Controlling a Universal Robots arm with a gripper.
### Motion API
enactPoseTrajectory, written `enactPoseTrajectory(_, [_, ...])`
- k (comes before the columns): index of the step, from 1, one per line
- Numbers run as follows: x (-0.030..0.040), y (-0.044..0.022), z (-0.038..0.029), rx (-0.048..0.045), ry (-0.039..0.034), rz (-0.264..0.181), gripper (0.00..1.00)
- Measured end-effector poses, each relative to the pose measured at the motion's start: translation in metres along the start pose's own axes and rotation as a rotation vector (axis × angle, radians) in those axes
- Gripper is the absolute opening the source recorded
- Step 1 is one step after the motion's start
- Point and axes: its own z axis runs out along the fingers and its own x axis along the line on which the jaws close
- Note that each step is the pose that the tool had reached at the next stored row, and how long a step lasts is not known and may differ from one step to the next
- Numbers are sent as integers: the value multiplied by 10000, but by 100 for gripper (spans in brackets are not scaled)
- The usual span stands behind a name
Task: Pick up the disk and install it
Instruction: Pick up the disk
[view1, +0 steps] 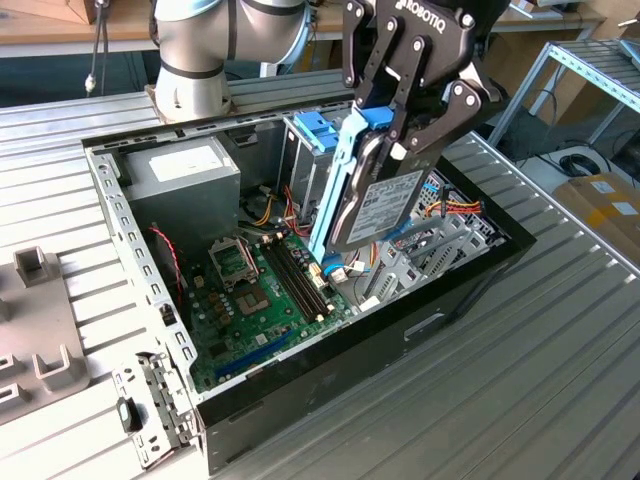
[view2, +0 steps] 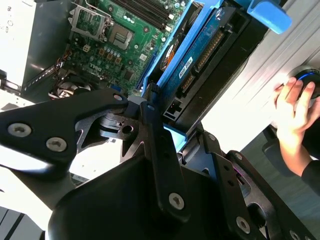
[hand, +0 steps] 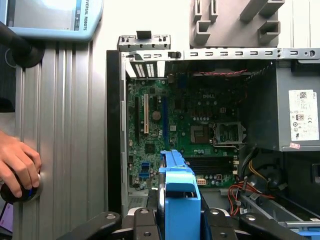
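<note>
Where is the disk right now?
In the exterior view the disk hangs tilted, clamped in the gripper, above the open computer case. It is toward that view's right, over the motherboard edge, beside the drive cage.

Silver-grey metal disk (view1: 385, 205) in glossy blue plastic frame (view1: 335, 190), ribbed matt metal table (view1: 560, 330)

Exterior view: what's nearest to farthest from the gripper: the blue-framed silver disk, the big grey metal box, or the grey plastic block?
1. The flat silver-grey disk in its light blue frame, clamped in the gripper.
2. The big grey white-labelled metal box, inside the case, toward the exterior view's left.
3. The grey plastic block, outside the case, at that view's left edge.
</note>
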Motion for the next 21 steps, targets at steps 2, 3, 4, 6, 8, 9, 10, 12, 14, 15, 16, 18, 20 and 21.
enactPoseTrajectory(2, [4,-9,0,0,0,0,37])
enactPoseTrajectory(3, [8,-13,0,1,0,0,37])
enactPoseTrajectory(4, [11,-17,1,1,-1,0,37])
enactPoseTrajectory(6, [18,-26,0,0,0,0,37])
enactPoseTrajectory(8, [28,-34,0,1,-1,0,37])
enactPoseTrajectory(9, [35,-37,0,1,-3,0,37])
enactPoseTrajectory(10, [41,-40,0,0,-14,-1,37])
enactPoseTrajectory(12, [61,-47,0,0,-99,-4,37])
enactPoseTrajectory(14, [77,-53,0,0,-202,-9,37])
enactPoseTrajectory(15, [91,-59,-1,-1,-285,-13,37])
enactPoseTrajectory(16, [99,-63,0,-1,-331,-14,37])
enactPoseTrajectory(18, [116,-72,0,0,-390,-17,37])
enactPoseTrajectory(20, [131,-78,0,-1,-392,-17,37])
enactPoseTrajectory(21, [137,-81,1,-1,-392,-17,37])
